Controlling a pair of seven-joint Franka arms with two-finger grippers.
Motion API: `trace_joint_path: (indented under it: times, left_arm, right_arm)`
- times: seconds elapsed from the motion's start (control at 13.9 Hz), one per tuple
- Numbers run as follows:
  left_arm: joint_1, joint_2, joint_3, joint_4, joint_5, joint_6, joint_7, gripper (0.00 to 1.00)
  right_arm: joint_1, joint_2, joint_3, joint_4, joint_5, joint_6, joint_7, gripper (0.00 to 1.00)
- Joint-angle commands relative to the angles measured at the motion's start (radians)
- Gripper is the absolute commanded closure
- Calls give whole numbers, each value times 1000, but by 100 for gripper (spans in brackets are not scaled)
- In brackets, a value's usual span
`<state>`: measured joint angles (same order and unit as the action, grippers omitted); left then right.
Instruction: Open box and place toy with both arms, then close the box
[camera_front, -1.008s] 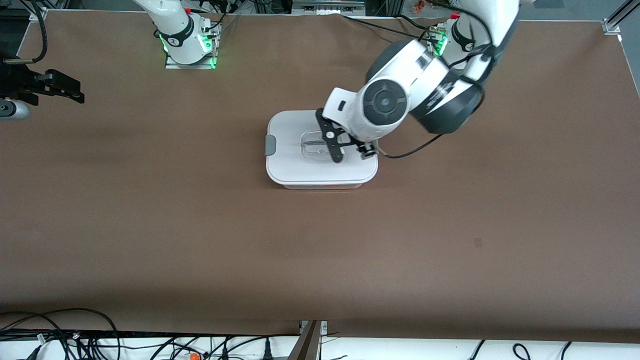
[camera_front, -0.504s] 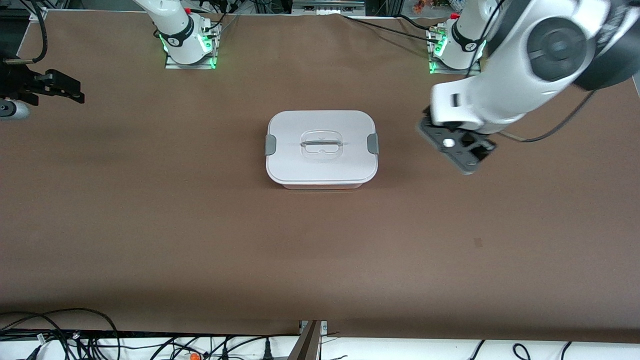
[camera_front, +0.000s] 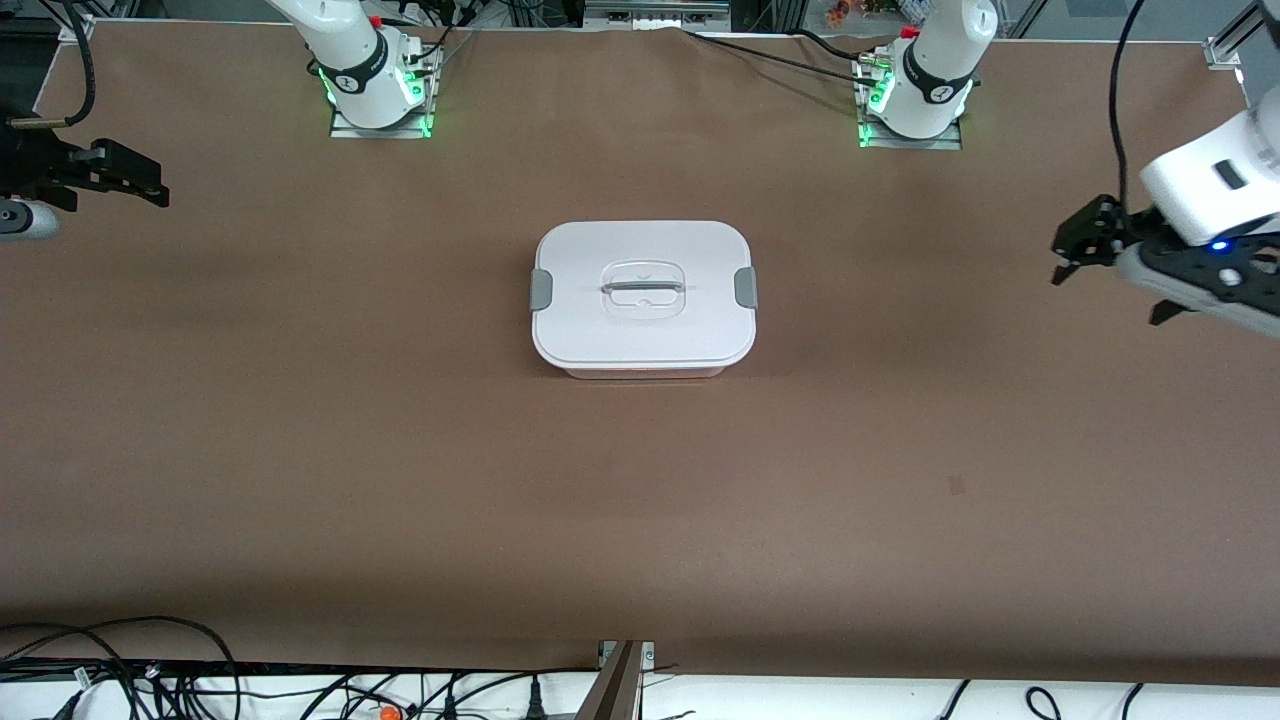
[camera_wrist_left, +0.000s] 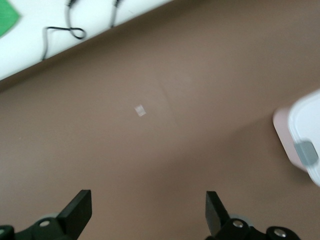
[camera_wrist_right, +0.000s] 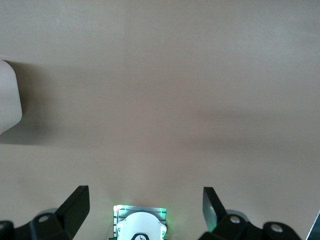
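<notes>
The box (camera_front: 640, 330) stands mid-table with its white lid on, a grey clip at each end (camera_front: 541, 289) and a recessed centre handle (camera_front: 643, 289). The toy is out of view. My left gripper (camera_front: 1075, 245) is open and empty over bare table at the left arm's end, well apart from the box. In the left wrist view the gripper (camera_wrist_left: 147, 200) is open and a corner of the box (camera_wrist_left: 295, 127) shows. My right gripper (camera_front: 140, 180) waits open and empty at the right arm's end; the right wrist view (camera_wrist_right: 145, 195) shows it open, with a box corner (camera_wrist_right: 7, 100).
The arm bases (camera_front: 380, 95) (camera_front: 912, 100) stand along the table's edge farthest from the front camera. Cables (camera_front: 120, 670) lie off the edge nearest the front camera. A small mark (camera_front: 957, 486) is on the brown table (camera_front: 400, 450).
My left gripper has swung from over the box lid's handle out to the left arm's end of the table. The box stays shut. The right arm has not moved.
</notes>
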<state>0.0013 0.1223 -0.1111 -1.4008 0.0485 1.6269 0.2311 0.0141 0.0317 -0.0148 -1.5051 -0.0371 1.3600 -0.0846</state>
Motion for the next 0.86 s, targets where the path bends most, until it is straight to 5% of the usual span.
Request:
trace_joint_path:
  times: [0.0, 0.22, 0.43, 0.79]
  left_arm:
    - [-10, -202, 57, -317, -26, 113, -229, 0]
    - [-29, -231, 80, -362, -18, 58, -239, 0]
    - [-121, -217, 186, -346, -19, 18, -239, 0]
    - [-109, -205, 180, -331, -18, 16, -240, 0]
  right_arm:
    - [3, -12, -5, -7, 14, 5, -1, 0]
    - [3, -12, -5, -7, 14, 5, -3, 0]
    - [3, -12, -5, -7, 14, 5, -3, 0]
    - [3, -12, -5, -7, 14, 5, -3, 0]
